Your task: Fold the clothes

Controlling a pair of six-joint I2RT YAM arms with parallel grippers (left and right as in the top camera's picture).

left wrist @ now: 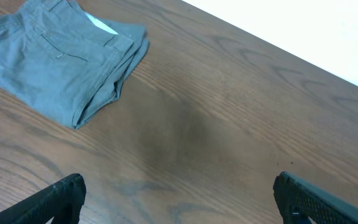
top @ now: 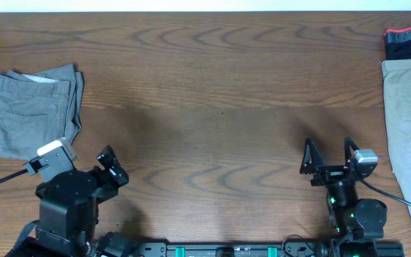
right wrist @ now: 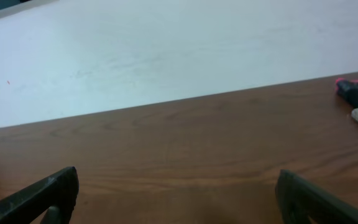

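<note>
Shorts (top: 27,114) folded flat at upper left of overhead frame, likely set aside to free the centre (looks finished). Left gripper (left wrist: 179,186) and right gripper (top: 328,151) low in frame, spread wide, holding nothing. Beige cloth (top: 409,121) at right edge, probably next.

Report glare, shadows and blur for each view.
Overhead: even light, faint arm shadows on the table, shorts sharp. Left wrist: a soft dark shadow patch mid-table, left gripper out of focus. Right wrist: pale washed-out background beyond the table edge, right gripper blurred.
</note>
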